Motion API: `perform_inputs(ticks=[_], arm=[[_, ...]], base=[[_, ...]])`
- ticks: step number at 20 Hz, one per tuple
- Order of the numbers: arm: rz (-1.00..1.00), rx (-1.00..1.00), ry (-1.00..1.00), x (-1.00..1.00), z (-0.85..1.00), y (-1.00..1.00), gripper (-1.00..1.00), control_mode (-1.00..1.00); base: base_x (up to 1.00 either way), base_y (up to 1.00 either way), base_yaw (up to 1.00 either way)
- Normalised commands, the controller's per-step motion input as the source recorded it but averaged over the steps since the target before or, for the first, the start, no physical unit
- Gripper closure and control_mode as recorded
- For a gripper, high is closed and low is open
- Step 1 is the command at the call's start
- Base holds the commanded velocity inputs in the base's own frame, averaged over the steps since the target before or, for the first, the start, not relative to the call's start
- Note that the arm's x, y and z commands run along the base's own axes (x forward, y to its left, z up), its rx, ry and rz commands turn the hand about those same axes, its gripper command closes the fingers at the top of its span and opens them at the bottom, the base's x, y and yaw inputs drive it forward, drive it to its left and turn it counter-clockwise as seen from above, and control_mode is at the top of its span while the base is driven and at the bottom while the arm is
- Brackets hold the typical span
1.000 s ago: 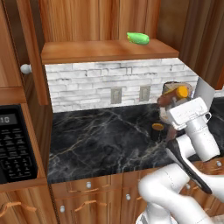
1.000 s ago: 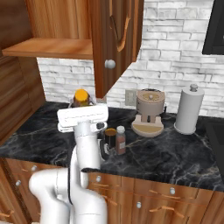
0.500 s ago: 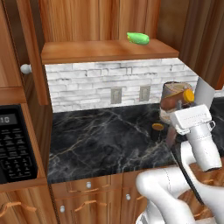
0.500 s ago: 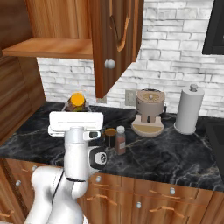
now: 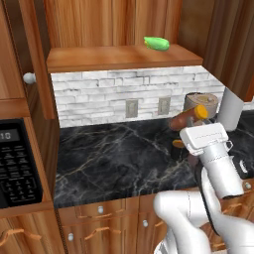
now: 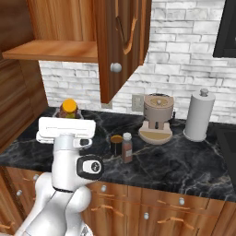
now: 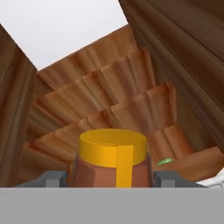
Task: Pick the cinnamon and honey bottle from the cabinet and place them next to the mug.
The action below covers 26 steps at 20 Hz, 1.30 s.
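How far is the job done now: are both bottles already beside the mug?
Half done, it seems. The cinnamon already stands on the counter right beside the mug. The honey bottle is in hand: the gripper has its jaws closed on it, above the counter and tilted. What is left is to set the honey down next to the mug.

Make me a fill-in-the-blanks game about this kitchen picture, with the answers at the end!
1. The hand is holding the honey bottle, which has a ______ cap.
2. The cinnamon stands on the counter right beside the ______.
3. The green thing lies on the cabinet ______.
4. The paper towel roll stands to the right of the beige ______.

Missing words: yellow; mug; shelf; appliance
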Motion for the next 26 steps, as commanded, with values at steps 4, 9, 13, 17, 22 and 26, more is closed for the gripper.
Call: perform_inputs(ticks=[4, 9, 13, 17, 22, 26], arm=[[0.0, -0.08, 0.1, -0.21, -0.43, -0.03, 1.0, -1.0], [0.0, -0.35, 0.28, -0.12, -1.0, 0.04, 1.0, -1.0], [0.0, -0.38, 0.25, -0.1, -1.0, 0.18, 1.0, -1.0], [0.0, -0.36, 0.25, 0.0, -1.0, 0.11, 1.0, -1.0], [0.0, -0.31, 0.21, 0.0, -1.0, 0.0, 1.0, -1.0], [0.0, -0.23, 0.17, 0.1, -1.0, 0.0, 1.0, -1.0]], base=[[0.0, 0.0, 0.0], [0.0, 0.0, 0.0], [0.0, 0.0, 0.0], [0.0, 0.0, 0.0], [0.0, 0.0, 0.0], [0.0, 0.0, 0.0]])
